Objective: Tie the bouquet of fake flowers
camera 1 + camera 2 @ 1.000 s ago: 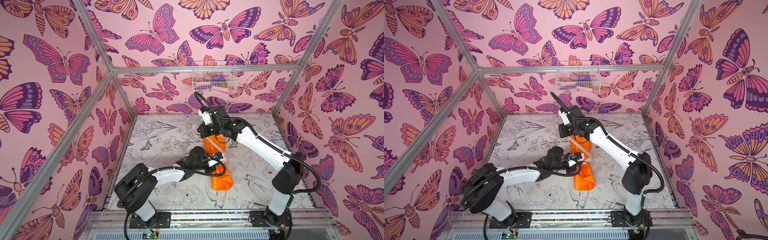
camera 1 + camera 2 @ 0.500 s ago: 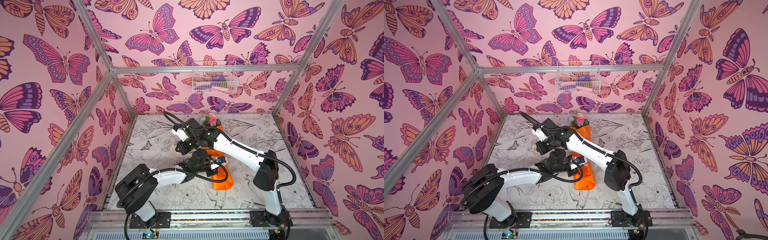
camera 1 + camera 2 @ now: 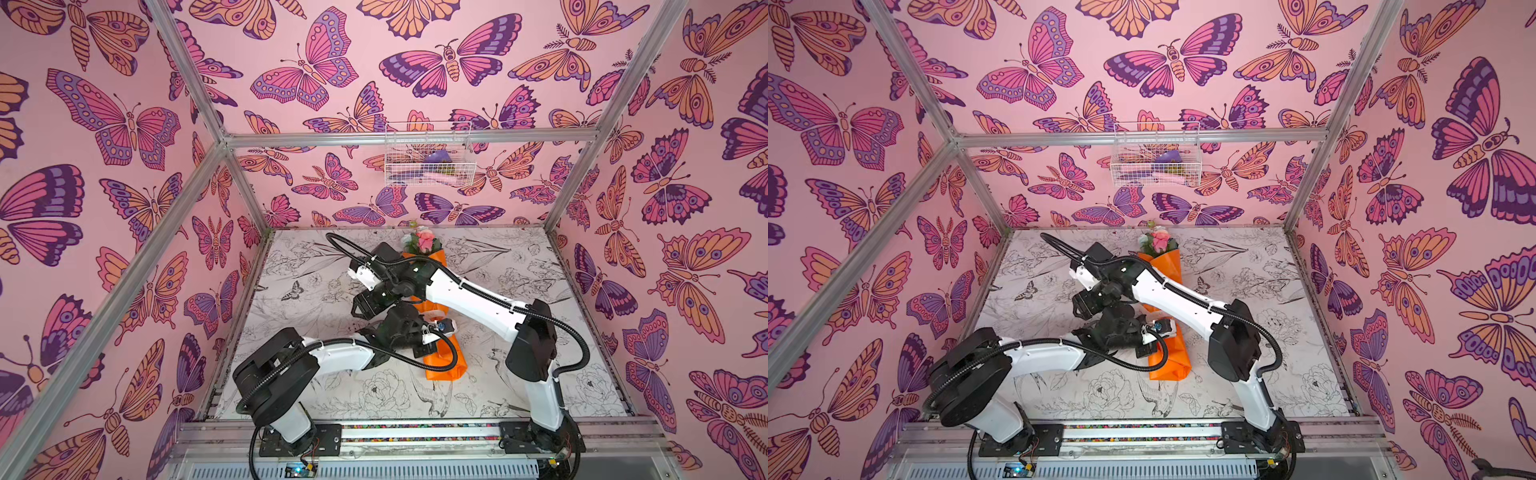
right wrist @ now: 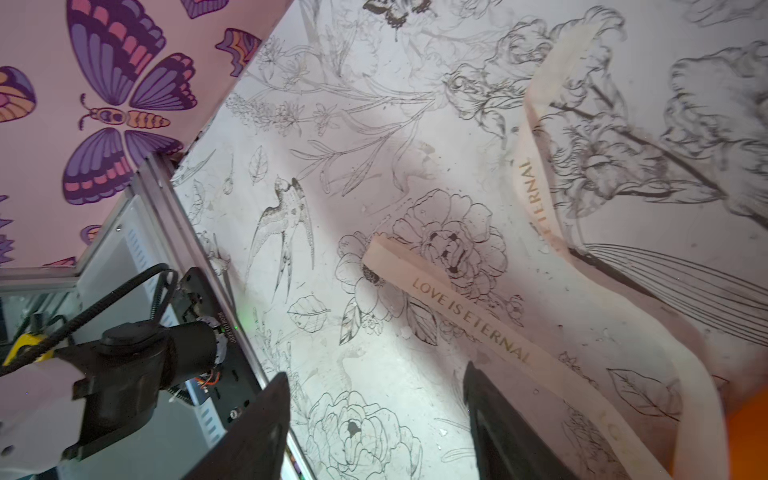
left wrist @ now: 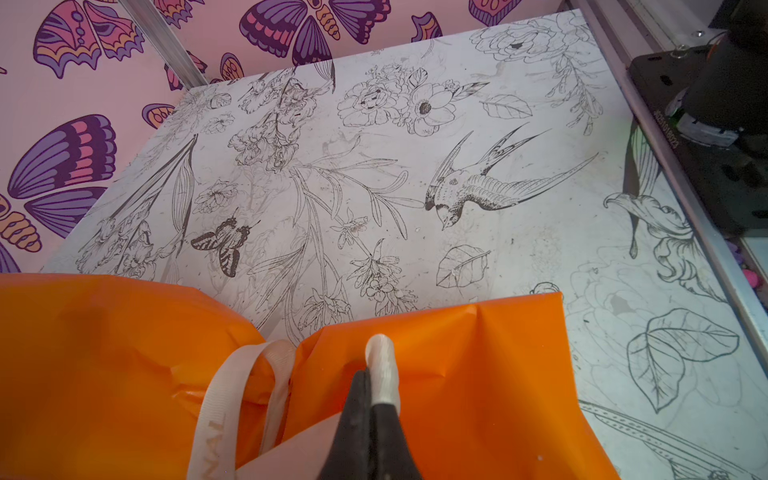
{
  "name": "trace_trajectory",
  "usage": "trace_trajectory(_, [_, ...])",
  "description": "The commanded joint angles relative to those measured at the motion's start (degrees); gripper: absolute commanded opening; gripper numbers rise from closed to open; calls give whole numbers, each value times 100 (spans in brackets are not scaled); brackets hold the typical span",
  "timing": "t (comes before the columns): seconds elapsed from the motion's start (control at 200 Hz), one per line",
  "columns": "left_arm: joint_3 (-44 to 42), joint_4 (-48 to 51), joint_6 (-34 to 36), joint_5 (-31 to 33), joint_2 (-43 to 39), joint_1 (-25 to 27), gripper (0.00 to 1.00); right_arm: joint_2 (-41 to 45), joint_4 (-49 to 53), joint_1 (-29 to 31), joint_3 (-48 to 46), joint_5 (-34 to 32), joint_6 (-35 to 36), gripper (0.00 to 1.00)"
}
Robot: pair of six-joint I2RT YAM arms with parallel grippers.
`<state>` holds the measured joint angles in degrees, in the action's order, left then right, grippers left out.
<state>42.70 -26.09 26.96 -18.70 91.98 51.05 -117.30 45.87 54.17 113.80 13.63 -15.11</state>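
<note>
In both top views your bouquet of fake flowers (image 3: 441, 368) is lying mid-frame, blooms toward the upper edge, both arms (image 3: 478, 297) crossing it and hiding their jaws. Only the left wrist view is showing the left gripper (image 5: 371, 384) pressed together, pinching a fold of cream ribbon (image 5: 381, 355) over the orange paper (image 5: 478, 374). Only the right wrist view is showing the right gripper (image 4: 376, 419) spread above the ribbon's lettered end on the table (image 4: 374, 124).
</note>
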Motion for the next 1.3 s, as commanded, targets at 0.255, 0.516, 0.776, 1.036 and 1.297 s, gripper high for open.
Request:
trace_trajectory(0.255, [-480,-898,-52,300,-97,-16,0,1919,487,-381,-924,-3868,-308,99])
trace_trajectory(0.516, [-471,-1139,-259,654,27,-42,0,4182,-818,-404,-2958,-5267,-300,99])
trace_trajectory(0.776, [-282,-1136,-933,631,65,-306,0,5984,-1762,-601,-4622,-5170,21,99])
trace_trajectory(1.036, [56,-807,-2043,432,181,-855,0,7055,-2801,-601,-6181,-4950,-438,99])
trace_trajectory(1.297, [451,-245,-2878,666,450,-1164,0,6754,-2297,-521,-6276,-3848,-553,100])
